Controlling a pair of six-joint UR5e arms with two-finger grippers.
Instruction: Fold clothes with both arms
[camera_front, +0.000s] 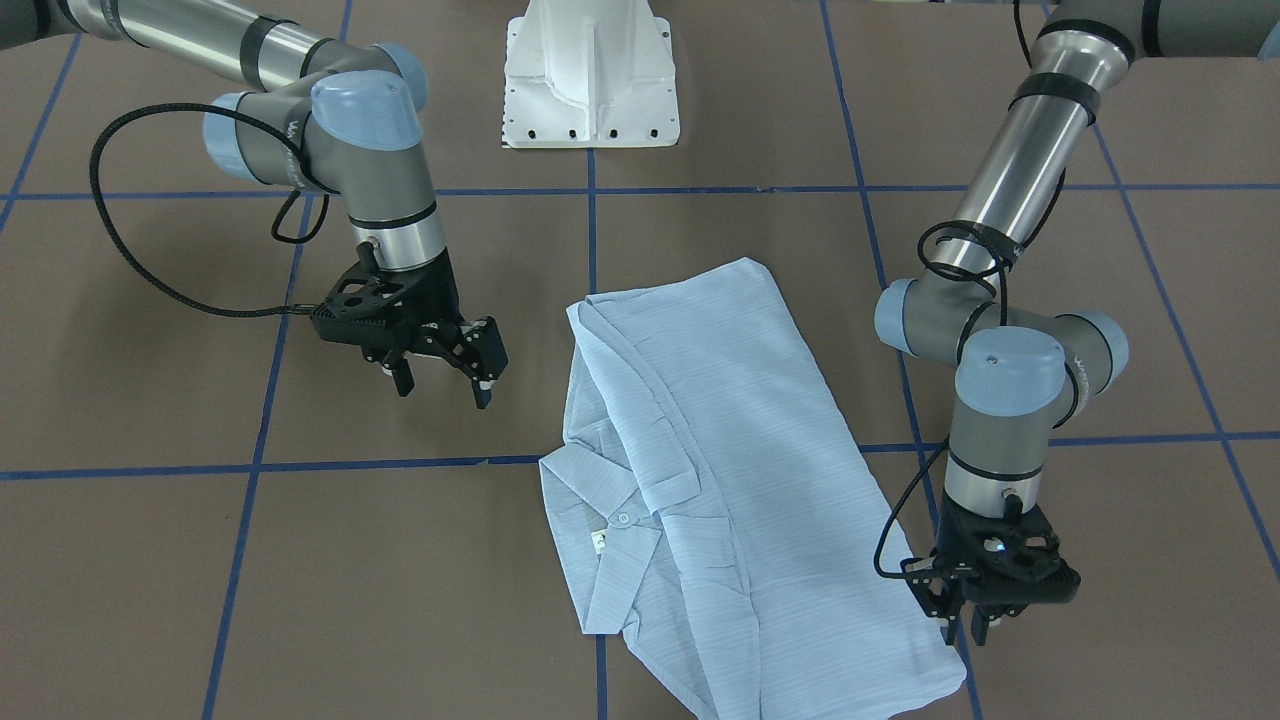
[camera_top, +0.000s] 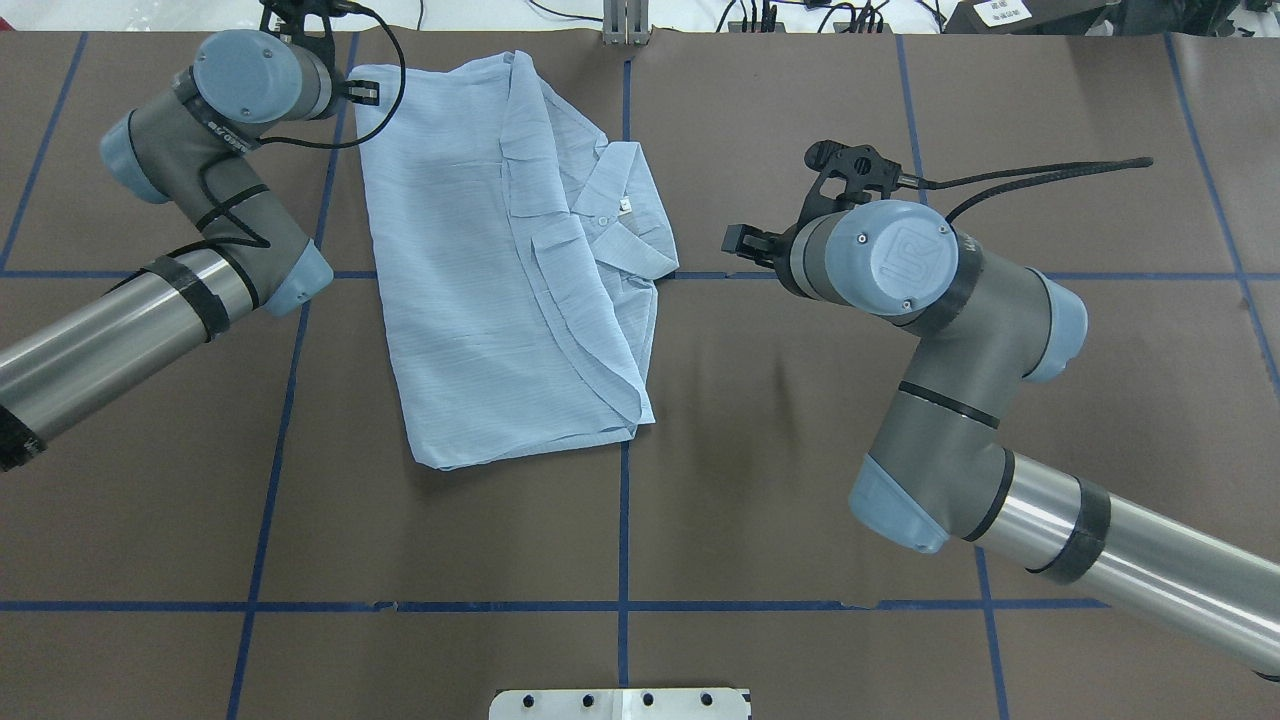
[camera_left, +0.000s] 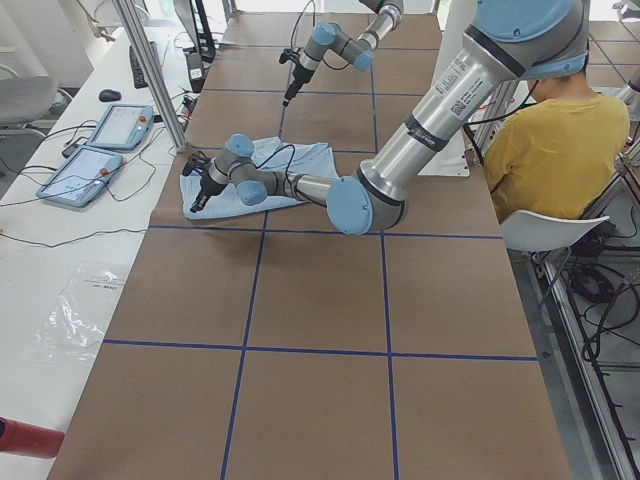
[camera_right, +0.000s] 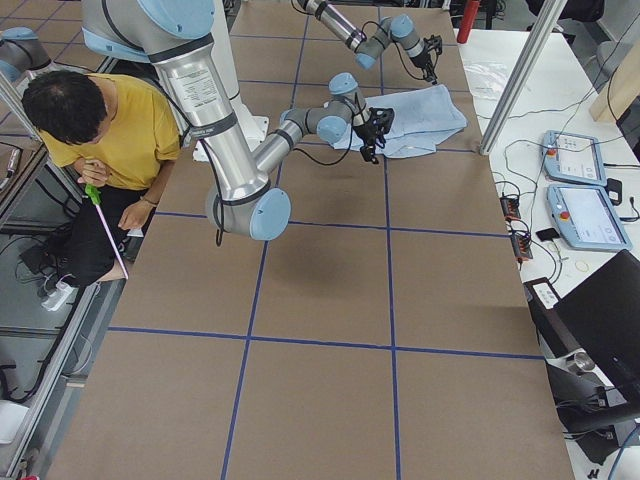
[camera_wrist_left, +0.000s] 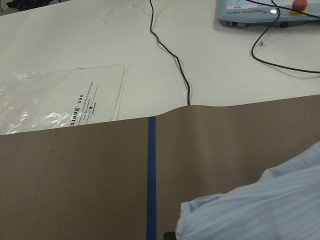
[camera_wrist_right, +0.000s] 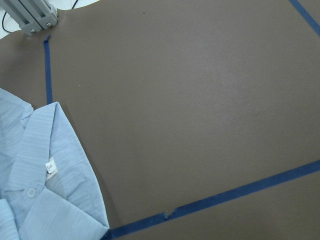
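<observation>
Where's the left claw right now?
Front-facing view, lower right: the left claw is at the corner of the shirt farthest from the base, on the side opposite the collar.

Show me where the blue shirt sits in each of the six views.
Front-facing: shirt, centre to bottom edge.
Overhead: upper centre-left.
Exterior left: far end, upper centre-left.
Exterior right: far end, upper right of centre.
Left wrist: lower right corner.
Right wrist: lower left corner.
Shared landmark: blue tape grid.
</observation>
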